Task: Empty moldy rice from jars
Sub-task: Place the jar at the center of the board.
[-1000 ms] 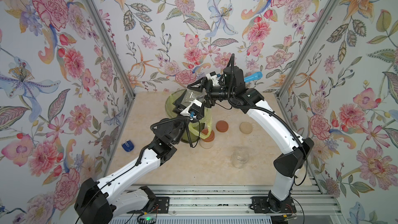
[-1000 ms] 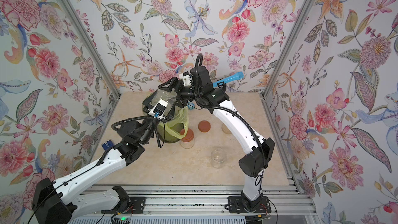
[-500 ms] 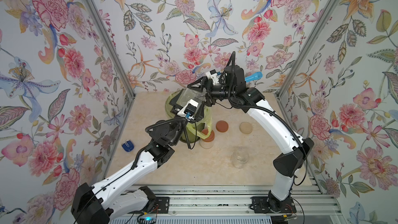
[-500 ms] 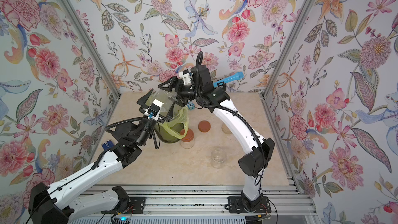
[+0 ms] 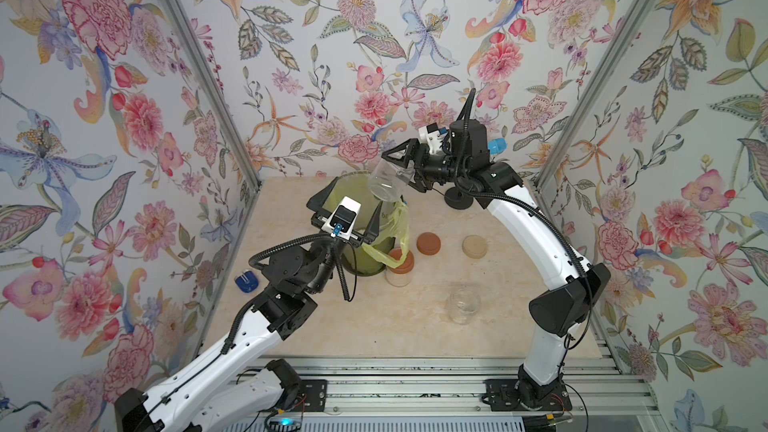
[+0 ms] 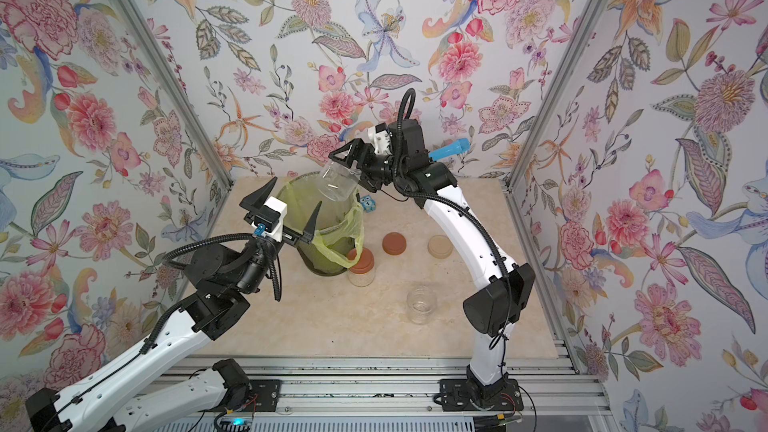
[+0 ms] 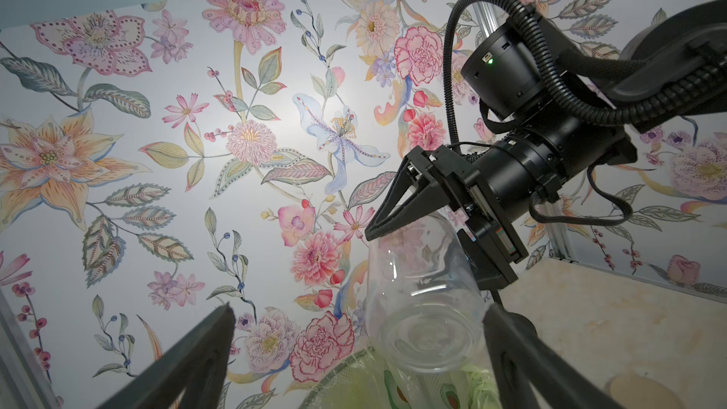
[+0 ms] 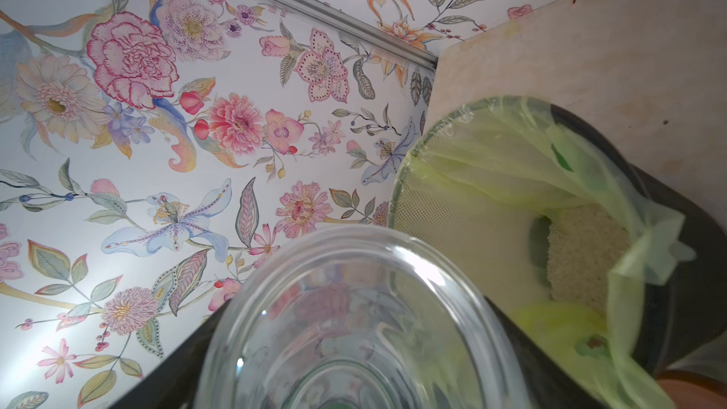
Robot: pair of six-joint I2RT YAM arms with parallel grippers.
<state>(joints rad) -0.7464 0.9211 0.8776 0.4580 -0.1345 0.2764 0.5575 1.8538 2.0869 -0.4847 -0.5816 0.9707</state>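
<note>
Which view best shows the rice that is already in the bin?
The right wrist view: it looks down into the bin and shows the rice lying inside the yellow-green bag. In both top views the bin's inside shows only bag, with no rice to make out. The left wrist view catches just the bin's rim and the bag's edge.

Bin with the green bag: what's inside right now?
The bin holds a yellow-green bag with a pale rice heap at the bottom. Bag folds and the held jar cover the rest.
</note>
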